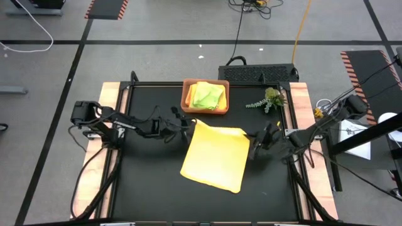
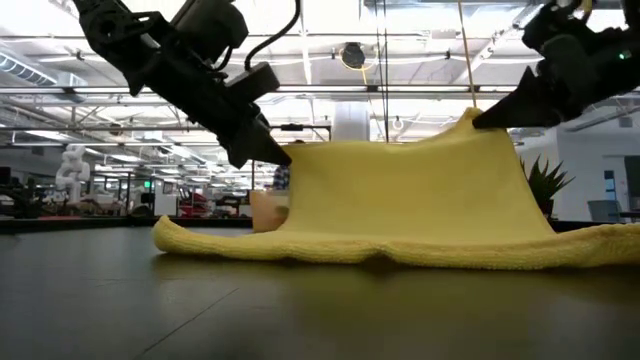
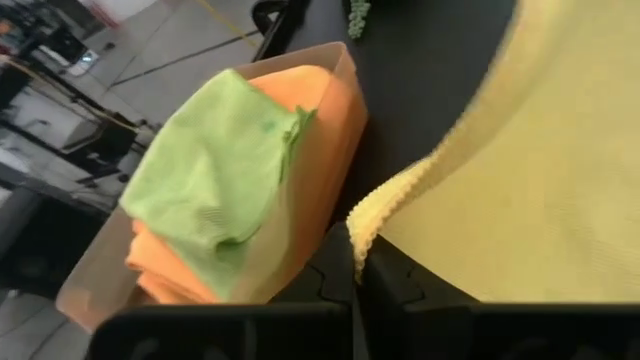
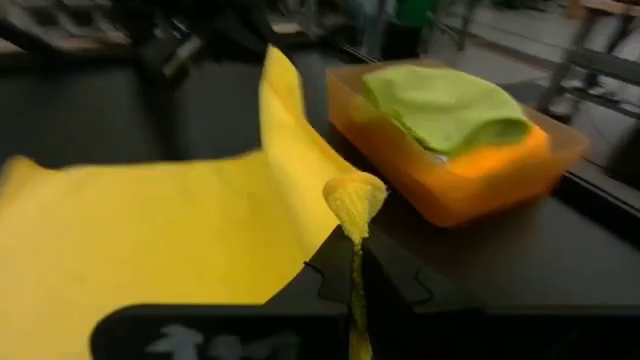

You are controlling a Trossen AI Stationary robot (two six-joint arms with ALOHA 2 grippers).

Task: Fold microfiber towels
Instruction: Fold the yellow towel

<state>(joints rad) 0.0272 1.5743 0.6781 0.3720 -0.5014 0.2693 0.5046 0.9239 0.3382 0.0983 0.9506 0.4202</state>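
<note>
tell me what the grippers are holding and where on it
Both hold the yellow towel: the left gripper is shut on one far corner, the right gripper on the other, lifting that edge off the table.

Orange tray [image 1: 186, 98] sits at the far middle of the black table [image 1: 151, 182], its translucent wall [image 3: 300, 215] showing in the left wrist view and its side [image 4: 440, 195] in the right wrist view. Green plant sprig [image 1: 269, 100] lies right of the tray, near the table's far right corner. Wooden strips [image 1: 107, 95] edge the table left and right. Black perforated box [image 1: 257, 73] stands just behind the table. Cables [image 1: 251, 7] trail on the grey floor beyond.
</note>
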